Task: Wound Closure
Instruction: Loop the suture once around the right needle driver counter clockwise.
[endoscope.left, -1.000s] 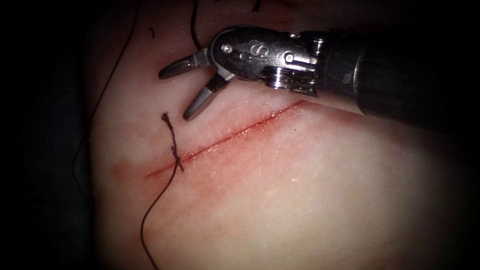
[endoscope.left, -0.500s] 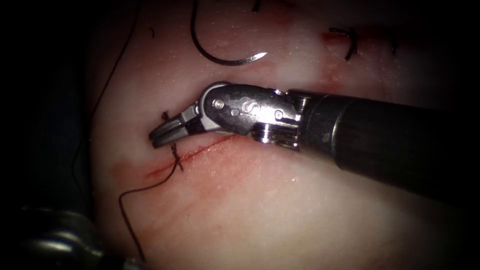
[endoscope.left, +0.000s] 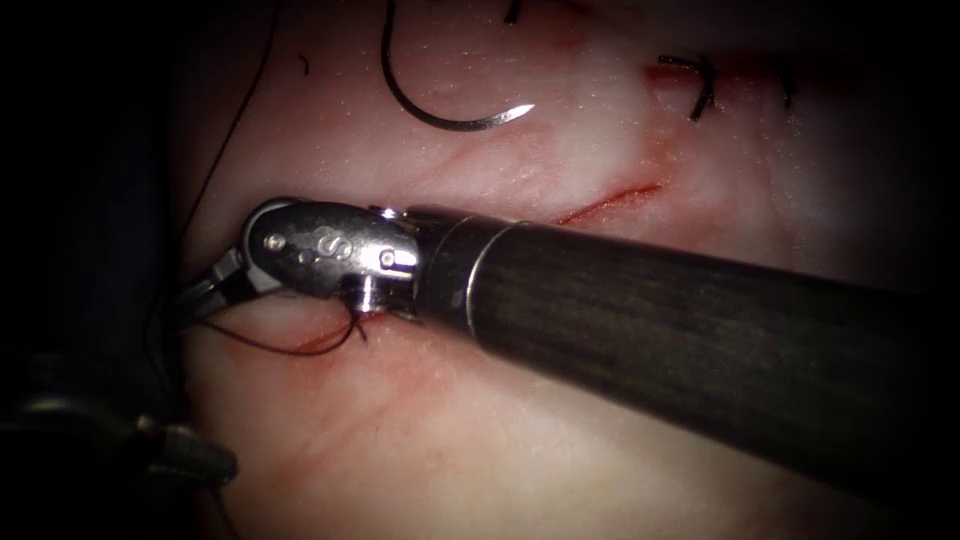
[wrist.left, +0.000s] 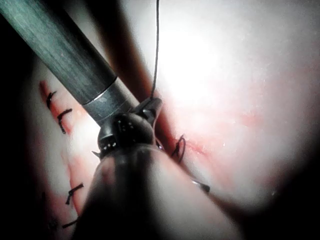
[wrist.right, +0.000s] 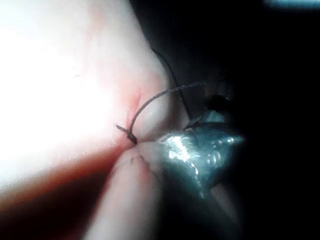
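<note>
Presently the right arm's steel end effector (endoscope.left: 205, 292) is clenched on the dark suture thread (endoscope.left: 300, 347) at the pale pork tissue's (endoscope.left: 560, 430) left edge. Curved steel needle (endoscope.left: 445, 118) lies free on the far tissue. Left end effector (endoscope.left: 185, 458): state cannot be told.

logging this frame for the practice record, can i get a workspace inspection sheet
surface: tissue, cut running under the right tool's shaft, red fluid along it
job's things: needle lying free on the tissue beyond the cut, not in the tissue; knot at the cut with thread leading left
clutter: earlier stitches
grippers: right tool shut on the thread left of the knot; left tool holds nothing visible
cables: nothing seen
surroundings: dark
</note>
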